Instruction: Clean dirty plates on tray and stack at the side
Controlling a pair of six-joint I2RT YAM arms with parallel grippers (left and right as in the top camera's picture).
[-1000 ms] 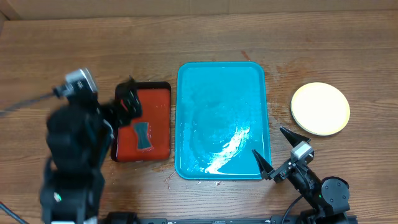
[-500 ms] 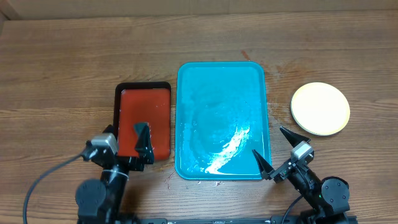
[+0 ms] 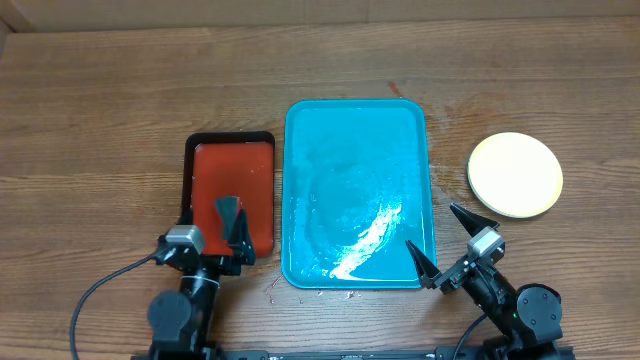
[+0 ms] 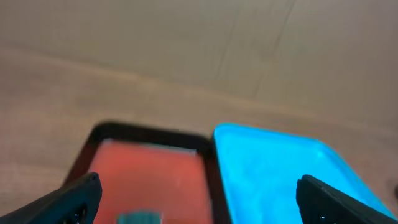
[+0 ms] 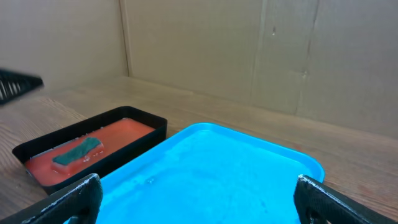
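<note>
The turquoise tray point(image 3: 355, 190) lies in the middle of the table with nothing on it, its surface wet and shiny. It also shows in the right wrist view point(image 5: 211, 174) and the left wrist view point(image 4: 280, 168). The pale yellow plates point(image 3: 515, 175) with lime rims sit as one round stack on the wood to the right of the tray; I cannot tell how many there are. My left gripper point(image 3: 215, 245) is open and empty at the near end of the red tray. My right gripper point(image 3: 447, 242) is open and empty at the turquoise tray's near right corner.
A smaller black-rimmed tray point(image 3: 230, 150) with a red-orange inside lies left of the turquoise tray. A teal sponge point(image 5: 78, 151) lies in it, just ahead of the left gripper. A cardboard wall stands at the back.
The left arm has come down over the near end of the red tray, with its gripper open. The right arm, tray and plates have not moved.
</note>
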